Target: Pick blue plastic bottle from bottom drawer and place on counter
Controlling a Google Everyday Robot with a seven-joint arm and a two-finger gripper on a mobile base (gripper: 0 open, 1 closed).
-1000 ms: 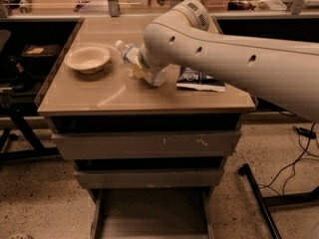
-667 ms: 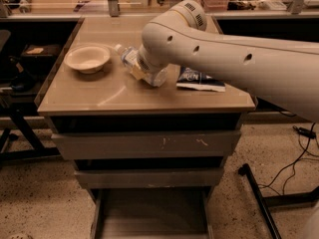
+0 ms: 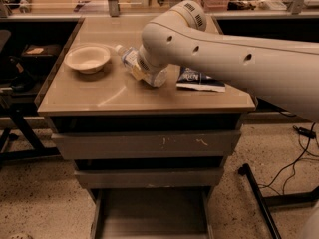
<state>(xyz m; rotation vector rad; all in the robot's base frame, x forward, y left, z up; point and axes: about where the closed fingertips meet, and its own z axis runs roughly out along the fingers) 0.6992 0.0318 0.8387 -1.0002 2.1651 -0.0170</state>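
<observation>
**Bottle lies on the surface, gripper over it**

The gripper sits low over the middle of the counter, at the end of the thick white arm that reaches in from 3 o'clock. The arm's last joint covers it, so I cannot tell whether the jaws are spread, pressed together or pinching anything. That end of the arm meets the base end of the blue plastic bottle.

The bottle lies on its side on the surface. Its white cap points toward 10 o'clock and its base toward 4 o'clock, partly under the arm. Its pale label carries a dark-outlined square; no writing on it can be read.

A shallow cream bowl stands at 9 o'clock from the bottle, near it but apart. A dark blue snack bag lies flat at 3 o'clock from the bottle, just beside the arm's end. It has pale print, but the words are not legible.

Below the surface, at 6 o'clock, two wider grey drawers are pushed in, and the upper front shows light scratches. Under them the bottom drawer is pulled out, showing its grey floor.
</observation>
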